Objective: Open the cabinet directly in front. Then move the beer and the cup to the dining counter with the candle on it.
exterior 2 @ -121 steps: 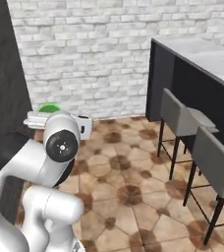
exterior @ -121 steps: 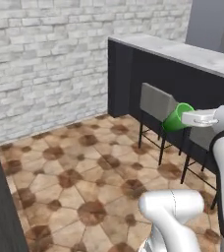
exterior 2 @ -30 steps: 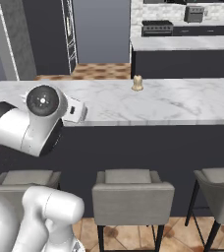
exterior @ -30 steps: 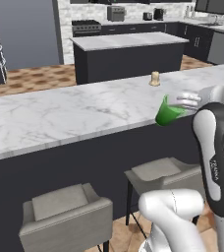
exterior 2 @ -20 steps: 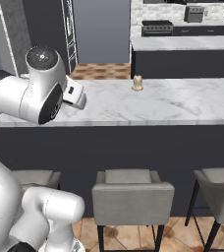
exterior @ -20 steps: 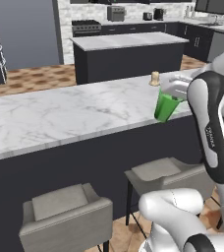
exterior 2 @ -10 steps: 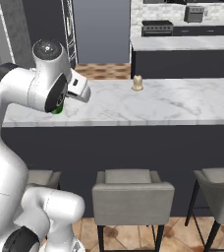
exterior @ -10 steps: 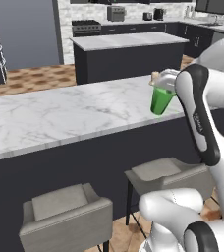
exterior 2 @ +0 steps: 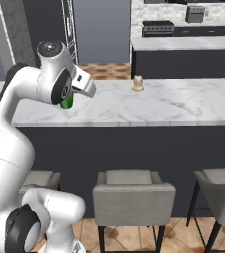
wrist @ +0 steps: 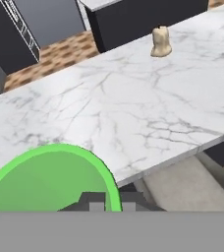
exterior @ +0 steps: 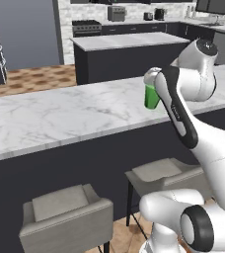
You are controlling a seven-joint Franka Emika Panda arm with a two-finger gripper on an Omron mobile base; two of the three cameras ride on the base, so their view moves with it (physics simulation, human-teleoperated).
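The gripper (wrist: 106, 199) is clamped on the rim of the cup (exterior: 152, 96), carrying it in the air above the near part of the dining counter (exterior: 60, 113). In the hand view the cup's open green mouth (wrist: 50, 179) sits right at the fingertips, and past it the white marble runs on towards the candle (wrist: 161, 42), which stands well apart on the far side of the top. From the right base view the candle (exterior 2: 138, 83) lies to the right of the cup (exterior 2: 67, 101) and farther back, so there is bare marble between them. The cup hangs roughly upright, a little tilted, with its base pointing down at the counter. The coming move looks like a lowering farther in over the counter, onto that bare stretch, probably with no need to reach as far as the candle.
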